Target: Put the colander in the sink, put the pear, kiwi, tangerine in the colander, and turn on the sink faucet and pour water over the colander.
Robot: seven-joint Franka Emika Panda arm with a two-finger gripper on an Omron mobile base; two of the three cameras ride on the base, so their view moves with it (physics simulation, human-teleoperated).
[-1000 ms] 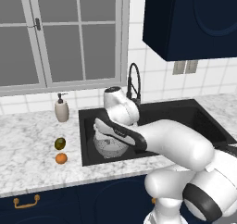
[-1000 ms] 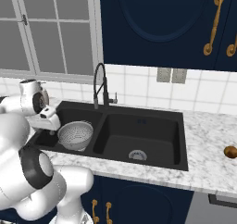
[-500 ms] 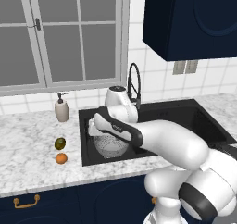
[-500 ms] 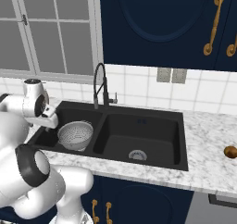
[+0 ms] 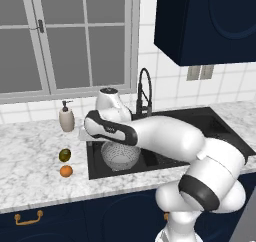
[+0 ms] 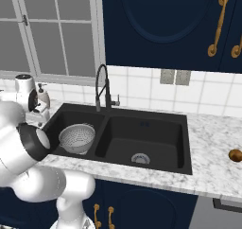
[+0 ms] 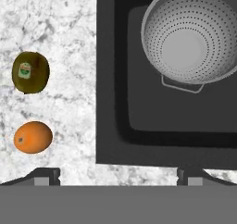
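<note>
- colander (image 7: 190, 38) sits empty in the sink's (image 5: 200, 120) left basin; step one looks done
- gripper (image 7: 118, 174) hangs over the basin edge; fingers spread wide, holding nothing
- tangerine (image 7: 32, 137) and kiwi (image 7: 30, 72) on the counter (image 7: 60, 24), apart
- risk: round fruit may roll away if pinched off-centre

base views flank sink (image 5: 200, 121), hand overhead
</note>
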